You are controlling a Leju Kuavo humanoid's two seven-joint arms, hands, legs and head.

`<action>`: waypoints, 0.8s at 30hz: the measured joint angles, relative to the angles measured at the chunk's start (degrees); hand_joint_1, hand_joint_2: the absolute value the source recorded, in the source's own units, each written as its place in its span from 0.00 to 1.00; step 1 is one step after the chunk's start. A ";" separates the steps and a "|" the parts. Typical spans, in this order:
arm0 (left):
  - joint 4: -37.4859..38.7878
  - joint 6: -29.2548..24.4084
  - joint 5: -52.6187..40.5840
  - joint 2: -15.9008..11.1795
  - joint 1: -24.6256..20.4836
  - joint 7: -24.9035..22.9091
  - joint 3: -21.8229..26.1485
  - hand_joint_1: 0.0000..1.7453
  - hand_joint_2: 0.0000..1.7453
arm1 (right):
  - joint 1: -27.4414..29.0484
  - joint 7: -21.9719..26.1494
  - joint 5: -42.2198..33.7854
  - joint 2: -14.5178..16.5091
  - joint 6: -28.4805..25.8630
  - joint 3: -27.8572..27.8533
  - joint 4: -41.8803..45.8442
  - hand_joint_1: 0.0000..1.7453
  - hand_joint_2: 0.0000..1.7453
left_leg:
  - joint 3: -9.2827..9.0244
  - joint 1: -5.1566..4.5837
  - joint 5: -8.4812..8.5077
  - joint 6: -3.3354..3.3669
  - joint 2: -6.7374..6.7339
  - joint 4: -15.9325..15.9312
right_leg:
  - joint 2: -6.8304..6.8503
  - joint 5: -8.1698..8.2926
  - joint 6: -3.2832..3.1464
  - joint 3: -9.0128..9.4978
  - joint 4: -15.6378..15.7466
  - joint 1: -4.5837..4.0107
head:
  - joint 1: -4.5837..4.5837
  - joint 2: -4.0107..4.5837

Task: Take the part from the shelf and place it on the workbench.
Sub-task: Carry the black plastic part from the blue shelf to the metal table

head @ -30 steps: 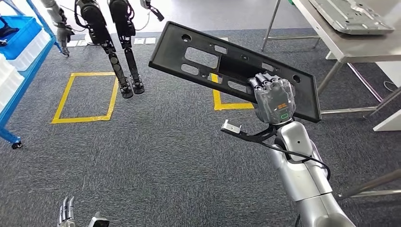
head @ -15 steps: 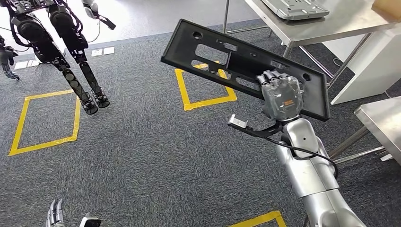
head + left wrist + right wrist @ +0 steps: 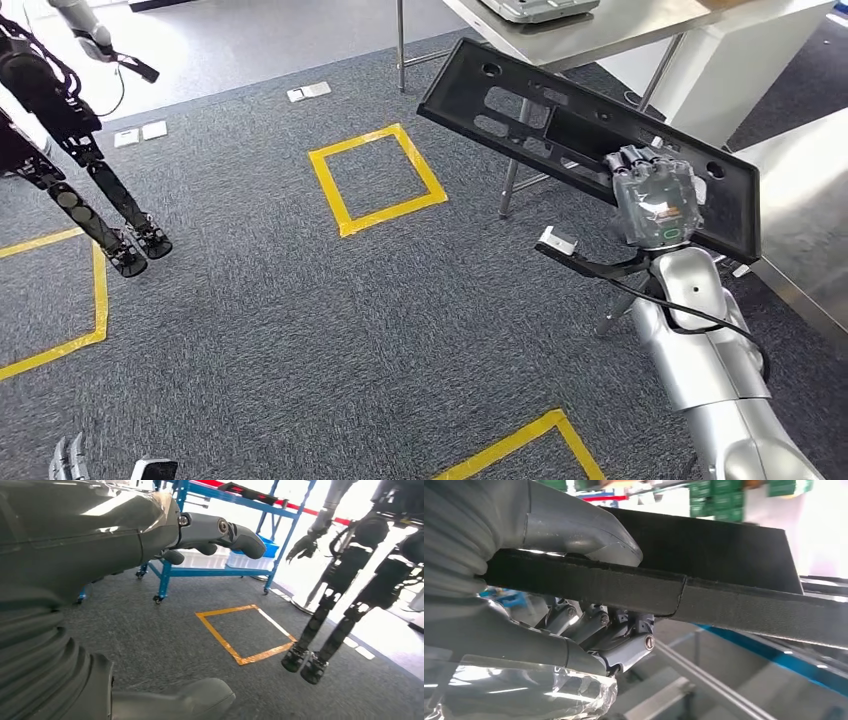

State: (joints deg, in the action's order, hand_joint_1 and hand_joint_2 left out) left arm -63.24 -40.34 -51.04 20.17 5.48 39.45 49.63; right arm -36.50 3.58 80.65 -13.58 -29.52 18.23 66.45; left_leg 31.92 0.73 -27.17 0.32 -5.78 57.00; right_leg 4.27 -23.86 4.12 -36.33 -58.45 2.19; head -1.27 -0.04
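The right hand point(image 3: 655, 205) grips a long black part point(image 3: 560, 130) by its near edge, held tilted above the carpet beside a steel tabletop point(image 3: 600, 28). The left hand point(image 3: 100, 535) hangs empty, fingers apart.

The left hand point(image 3: 125, 605) fills the near side, its grey ribbed cover and thick thumb close to the camera, its fingers point(image 3: 225, 532) apart and holding nothing; beyond them stands a blue shelf point(image 3: 220, 570) on castors, white bins point(image 3: 210, 559) on its lower level; on the grey carpet point(image 3: 165, 640) beside the shelf lies a yellow taped square point(image 3: 245, 632); just past that square stands another robot point(image 3: 350, 575) on dark legs.
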 joint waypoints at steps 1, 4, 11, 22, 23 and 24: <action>-0.03 0.00 0.00 -0.01 -0.12 0.00 0.27 0.00 1.00 | -0.06 0.00 -0.11 -0.17 -0.08 -0.08 -0.22 1.00 1.00 | -0.17 -0.09 -0.33 -0.34 -0.59 0.16 | 0.11 0.11 -0.37 0.31 0.53 -0.28 | 0.10 0.00; -0.10 0.00 -0.07 0.04 -0.74 0.00 1.16 0.00 1.00 | -0.14 0.00 -0.20 -0.91 -0.14 -0.47 -0.61 1.00 1.00 | -0.53 0.67 -1.47 -1.01 -0.74 0.81 | -2.25 0.21 -1.82 0.27 0.46 -0.34 | 0.50 0.00; -0.14 0.00 -0.45 0.04 -1.13 0.00 3.75 0.00 1.00 | 0.10 -0.04 -0.28 -1.46 -0.14 -0.72 -0.64 1.00 1.00 | 8.30 0.64 -7.63 0.07 6.07 17.30 | -7.80 0.24 -3.58 0.52 0.48 -1.40 | 0.84 0.00; -0.74 -0.01 -2.75 0.06 -2.49 0.00 6.60 0.00 1.00 | 0.45 -0.71 -0.78 -2.98 -0.13 -0.92 -0.60 1.00 1.00 | 0.86 -0.06 1.21 2.55 6.74 -0.06 | -6.54 -2.80 -2.49 -4.15 -6.73 -1.62 | 0.36 0.00; -0.78 -0.01 -2.79 0.07 -2.47 0.00 6.77 0.00 1.00 | 0.47 -0.73 -0.79 -3.00 -0.13 -0.91 -0.60 1.00 1.00 | 0.88 -0.09 1.19 2.62 5.89 -0.07 | -5.56 -4.45 -2.48 -6.12 -10.78 -1.55 | 0.22 0.00; -0.78 0.00 -2.80 0.08 -2.45 0.00 6.91 0.00 1.00 | 0.61 -0.73 -0.79 -3.01 -0.13 -0.90 -0.61 1.00 1.00 | 0.90 -0.12 1.15 2.62 5.03 -0.07 | -5.23 -5.56 -2.29 -7.74 -14.15 -1.39 | 0.18 0.00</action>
State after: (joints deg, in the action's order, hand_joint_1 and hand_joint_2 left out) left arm -64.02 -40.34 -53.84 20.25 3.04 39.45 56.54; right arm -35.89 2.86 79.86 -16.59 -29.65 17.33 65.84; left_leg 32.82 0.61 -26.02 2.94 -0.75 56.94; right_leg -0.96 -29.42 1.83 -44.08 -72.60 0.80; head -1.09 -0.04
